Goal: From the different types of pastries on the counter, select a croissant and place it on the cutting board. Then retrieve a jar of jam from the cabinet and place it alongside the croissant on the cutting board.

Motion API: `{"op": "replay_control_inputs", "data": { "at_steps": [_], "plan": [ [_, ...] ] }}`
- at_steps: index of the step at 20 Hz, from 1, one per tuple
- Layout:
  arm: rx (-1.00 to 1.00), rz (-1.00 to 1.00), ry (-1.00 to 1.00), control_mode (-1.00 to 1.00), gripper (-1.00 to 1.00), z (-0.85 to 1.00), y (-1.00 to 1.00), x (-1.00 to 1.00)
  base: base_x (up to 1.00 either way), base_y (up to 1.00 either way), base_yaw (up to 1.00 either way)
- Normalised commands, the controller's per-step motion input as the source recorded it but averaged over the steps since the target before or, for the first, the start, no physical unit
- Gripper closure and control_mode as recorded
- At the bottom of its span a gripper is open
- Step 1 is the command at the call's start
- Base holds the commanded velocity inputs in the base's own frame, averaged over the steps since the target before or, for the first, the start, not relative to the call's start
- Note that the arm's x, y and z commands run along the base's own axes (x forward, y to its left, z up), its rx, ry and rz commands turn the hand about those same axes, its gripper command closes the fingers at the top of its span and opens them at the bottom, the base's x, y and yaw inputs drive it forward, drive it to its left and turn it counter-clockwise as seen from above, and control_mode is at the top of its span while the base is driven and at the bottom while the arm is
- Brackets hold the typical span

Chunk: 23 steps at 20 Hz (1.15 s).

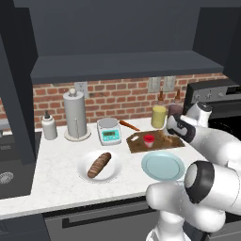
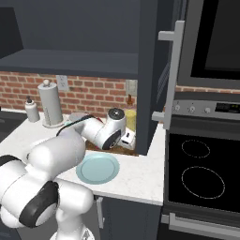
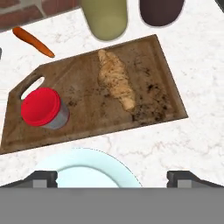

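On the white counter (image 1: 61,169) lies the dark wooden cutting board (image 3: 144,87), also in the left base view (image 1: 162,143). The golden-brown croissant (image 3: 116,81) rests near the board's middle. The small red jar of jam (image 3: 41,107) stands upright on the handle end, apart from the croissant, and shows in the left base view too (image 1: 148,140). My gripper (image 3: 112,181) hovers above the board's near side, open, with nothing between its fingers (image 3: 41,178). It also appears in the base views (image 1: 170,128) (image 2: 127,137). The other pastry, a dark scored loaf (image 1: 99,164), sits on a white plate.
A pale blue plate (image 1: 163,164) (image 3: 87,168) lies just in front of the board. A yellow canister (image 3: 105,17), a maroon canister (image 3: 162,11) and a carrot (image 3: 33,41) sit behind it. A scale (image 1: 109,131), paper towel roll (image 1: 75,115) and bottle (image 1: 49,126) stand left. The stove (image 2: 201,173) is right.
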Motion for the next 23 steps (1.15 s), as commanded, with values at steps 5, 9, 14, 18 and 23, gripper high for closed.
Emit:
{"op": "replay_control_inputs", "data": {
  "at_steps": [5, 9, 14, 18, 23],
  "plan": [
    [0.00, 0.00, 0.00, -1.00, -1.00, -0.17, 0.13, -0.64, 0.00, 0.00, 0.00],
    [-0.06, 0.00, -0.04, -1.00, -1.00, -0.60, 0.20, -1.00, 0.00, 0.00, 0.00],
    [-0.13, 0.00, -0.07, -1.00, -1.00, -0.60, 0.09, -1.00, 0.00, 0.00, 0.00],
    [-0.14, 0.00, -0.08, -1.00, -1.00, -0.45, 0.02, -1.00, 0.00, 0.00, 0.00],
    [-0.16, 0.00, -0.11, -1.00, -1.00, -0.43, 0.10, -1.00, 0.00, 0.00, 0.00]
  ]
}}
